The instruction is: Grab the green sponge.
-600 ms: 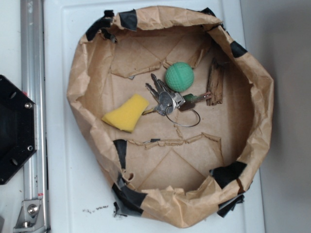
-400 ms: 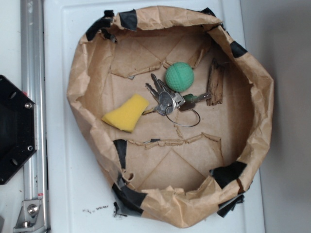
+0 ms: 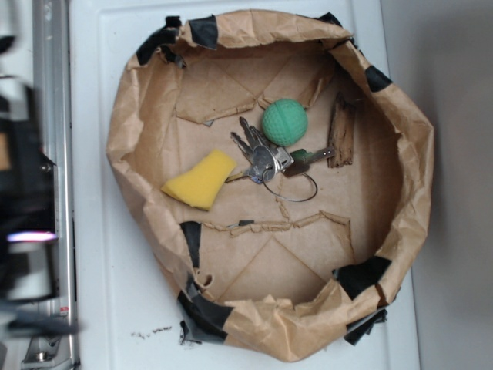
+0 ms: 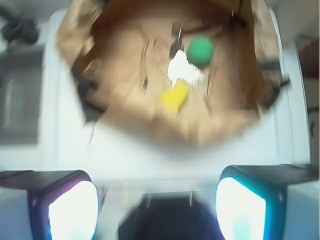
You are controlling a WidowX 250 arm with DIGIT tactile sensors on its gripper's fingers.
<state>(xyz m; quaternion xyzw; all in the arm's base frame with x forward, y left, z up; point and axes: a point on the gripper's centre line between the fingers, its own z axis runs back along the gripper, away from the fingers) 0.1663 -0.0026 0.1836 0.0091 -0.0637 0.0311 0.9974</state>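
Note:
The green sponge (image 3: 284, 122) is a round, dimpled ball lying inside the brown paper bowl (image 3: 400, 131), toward its upper right. In the wrist view the green sponge (image 4: 200, 50) shows far ahead, blurred. My gripper (image 4: 157, 205) is open, its two fingers wide apart at the bottom corners of the wrist view, over the metal rail and black base outside the bowl and with nothing between them. In the exterior view my arm (image 3: 23, 200) is only a blur at the left edge, well away from the sponge.
A yellow sponge wedge (image 3: 199, 180) lies left of a bunch of keys (image 3: 263, 158), which touches the green sponge. A brown wooden piece (image 3: 342, 129) lies to the right. The bowl's crumpled wall, patched with black tape, rings everything. A metal rail (image 3: 52, 92) runs down the left.
My arm has swung into the left edge of the exterior view as a blur, covering the black base seen there before. Nothing inside the bowl has moved.

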